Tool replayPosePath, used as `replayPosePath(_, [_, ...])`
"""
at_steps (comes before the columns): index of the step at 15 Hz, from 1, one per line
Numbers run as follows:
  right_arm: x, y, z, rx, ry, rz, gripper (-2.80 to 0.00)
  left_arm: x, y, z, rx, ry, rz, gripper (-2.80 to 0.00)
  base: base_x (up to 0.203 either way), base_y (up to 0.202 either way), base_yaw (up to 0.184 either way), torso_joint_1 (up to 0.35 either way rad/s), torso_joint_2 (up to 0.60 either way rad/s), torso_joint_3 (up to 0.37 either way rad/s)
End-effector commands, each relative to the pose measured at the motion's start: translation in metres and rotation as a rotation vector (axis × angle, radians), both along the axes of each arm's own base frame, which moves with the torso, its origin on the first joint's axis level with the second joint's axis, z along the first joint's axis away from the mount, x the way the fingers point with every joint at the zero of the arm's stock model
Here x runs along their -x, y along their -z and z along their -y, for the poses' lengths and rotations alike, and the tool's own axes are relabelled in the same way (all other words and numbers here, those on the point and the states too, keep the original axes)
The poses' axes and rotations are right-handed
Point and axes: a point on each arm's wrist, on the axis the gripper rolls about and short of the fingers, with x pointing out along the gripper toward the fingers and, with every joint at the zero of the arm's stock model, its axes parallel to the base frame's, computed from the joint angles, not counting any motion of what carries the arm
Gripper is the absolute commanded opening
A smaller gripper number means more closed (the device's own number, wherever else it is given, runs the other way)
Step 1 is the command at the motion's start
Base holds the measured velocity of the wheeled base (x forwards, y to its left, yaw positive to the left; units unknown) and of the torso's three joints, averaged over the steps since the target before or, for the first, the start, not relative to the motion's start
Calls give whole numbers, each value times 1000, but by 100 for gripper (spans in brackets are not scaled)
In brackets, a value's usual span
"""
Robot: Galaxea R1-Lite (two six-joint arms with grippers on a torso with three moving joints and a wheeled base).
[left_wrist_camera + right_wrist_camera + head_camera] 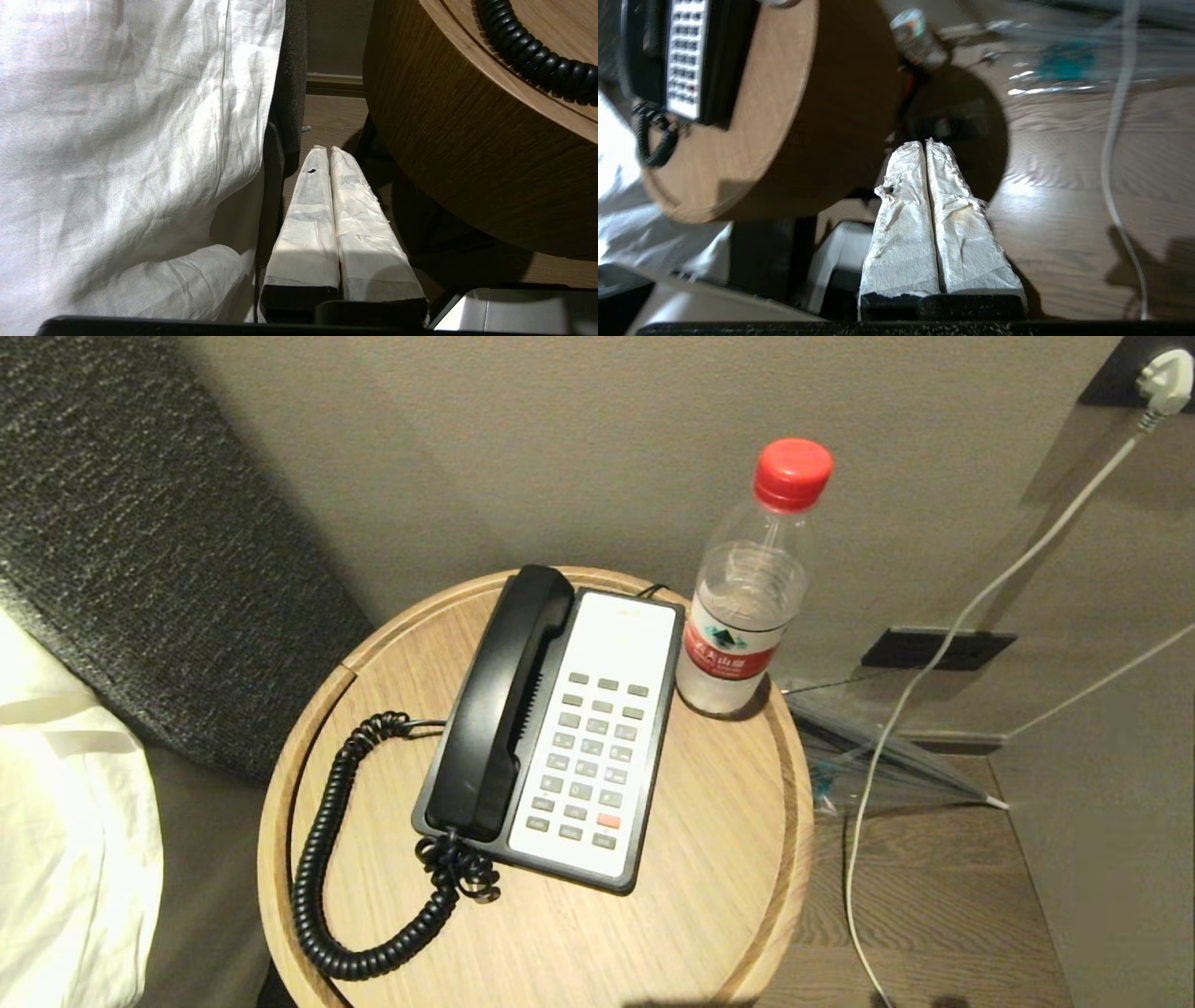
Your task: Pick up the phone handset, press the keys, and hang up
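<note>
Head view: phone handset (509,700) seated in the cradle along the left side of the phone base (653,747), coiled cord (322,859) looping toward the near rim of the round wooden table (709,896). Keys (590,761) in a grid on the white faceplate, red key near the front edge. Water bottle (747,616) standing just beside the far right corner of the base. No gripper in this view.

Left wrist view: left gripper (325,151) low between white bedding (126,140) and the table's side wall, fingers pressed together, empty.

Right wrist view: right gripper (924,143) below the table rim, over the wooden floor (1064,186), fingers closed, holding nothing.

Step in hand, as judged: approach to the handset. Best done with jaws opened before descent, closed across the slim middle of the handset, lifted straight up, clear of cord and bottle.
</note>
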Motion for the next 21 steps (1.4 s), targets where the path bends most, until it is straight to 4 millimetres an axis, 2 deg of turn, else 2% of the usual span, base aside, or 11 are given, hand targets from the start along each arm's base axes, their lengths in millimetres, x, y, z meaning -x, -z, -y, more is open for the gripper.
replayPosePath(1, [18,7,1,-8,44,85,-280,0,0,0,0,-1,0,-280,0,0,0,0,0,0])
replayPosePath(5, [36,24,0,6,64,176,-280,0,0,0,0,-1,0,-280,0,0,0,0,0,0])
replayPosePath(8, [34,48,0,127,64,200,-280,0,0,0,0,-1,0,-280,0,0,0,0,0,0])
replayPosePath(10, [33,72,1,211,68,201,-280,0,0,0,0,-1,0,-280,0,0,0,0,0,0])
replayPosePath(12, [31,82,3,248,165,168,-280,0,1,0,0,-1,-2,-280,0,0,0,0,0,0])
replayPosePath(15, [30,89,5,281,272,154,-280,0,0,0,0,-1,0,-280,0,0,0,0,0,0])
replayPosePath(21, [29,97,7,356,359,219,-280,0,0,0,0,-1,0,-280,0,0,0,0,0,0])
